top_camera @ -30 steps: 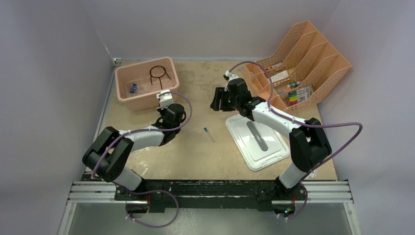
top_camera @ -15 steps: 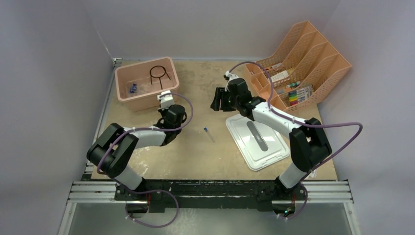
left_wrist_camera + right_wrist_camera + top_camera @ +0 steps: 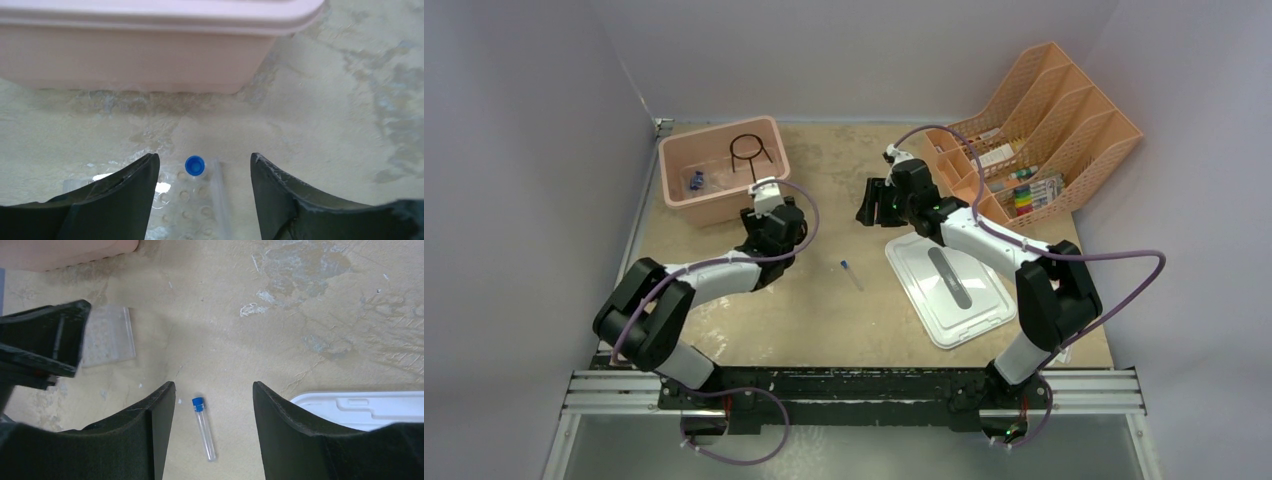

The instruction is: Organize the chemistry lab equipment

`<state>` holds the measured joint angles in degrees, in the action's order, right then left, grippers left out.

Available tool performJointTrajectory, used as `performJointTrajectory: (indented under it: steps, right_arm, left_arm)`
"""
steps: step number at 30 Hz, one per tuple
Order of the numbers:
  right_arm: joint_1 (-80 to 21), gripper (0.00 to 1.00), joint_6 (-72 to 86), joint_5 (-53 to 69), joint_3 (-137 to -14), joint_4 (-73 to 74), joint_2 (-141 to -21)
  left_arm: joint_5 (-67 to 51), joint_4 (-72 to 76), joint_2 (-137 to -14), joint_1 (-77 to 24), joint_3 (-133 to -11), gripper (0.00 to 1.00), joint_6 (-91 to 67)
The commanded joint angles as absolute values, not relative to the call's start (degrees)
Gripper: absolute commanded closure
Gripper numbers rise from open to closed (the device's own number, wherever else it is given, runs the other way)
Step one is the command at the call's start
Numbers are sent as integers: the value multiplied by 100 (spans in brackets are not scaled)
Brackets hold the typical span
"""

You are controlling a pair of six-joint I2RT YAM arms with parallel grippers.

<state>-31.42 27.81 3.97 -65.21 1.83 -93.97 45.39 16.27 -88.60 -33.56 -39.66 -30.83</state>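
The left wrist has swung slightly farther toward the bin. The left gripper, nearly closed before, now has its jaws spread wide and holds nothing. Between them a blue-capped vial stands upright in the rack. The rack lies flat on the counter, just near of the bin's near wall. The right arm has not shifted. The right gripper hovers with its jaws apart and empty over a loose vial, which lies on its side with its cap at the far end.

Bare counter surrounds the loose vial, and the rounded edge of the white lid lies apart to its right. The ring stand sits inside the bin toward its far right. A mesh organiser fills the far right corner.

The counter is beige and scuffed, with pale blotches. Plain lilac walls close it in on the left, far and right sides.
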Motion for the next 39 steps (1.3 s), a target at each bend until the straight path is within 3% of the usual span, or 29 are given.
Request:
performJointTrajectory:
  steps: [1, 11, 16, 20, 33, 39]
  right_arm:
    - [-3103, 39, 2727, 403, -6594, 99, -9204]
    - [-3103, 39, 2631, 493, -6552, 90, -9205]
    - [-3103, 39, 2494, 514, -6586, 172, -9259]
    - [-3126, 39, 2069, 455, -6830, 437, -9484]
    - [-4253, 39, 1274, -283, -7340, 1711, -10078]
    - [-4607, 39, 1085, -360, -7440, 2254, -10277]
  left_arm:
    - [4535, 1212, -8294, -3357, -4350, 32, -3218]
    - [4621, 48, -8025, -3225, -4813, 33, -3812]
    - [3762, -461, -7813, -2638, -4865, 42, -4310]
    - [3166, -567, -7585, -2405, -4948, 43, -4289]
    - [2599, -1076, -7119, -2294, -5687, 31, -4070]
    - [2635, -1221, -6952, -2260, -5794, 30, -4176]
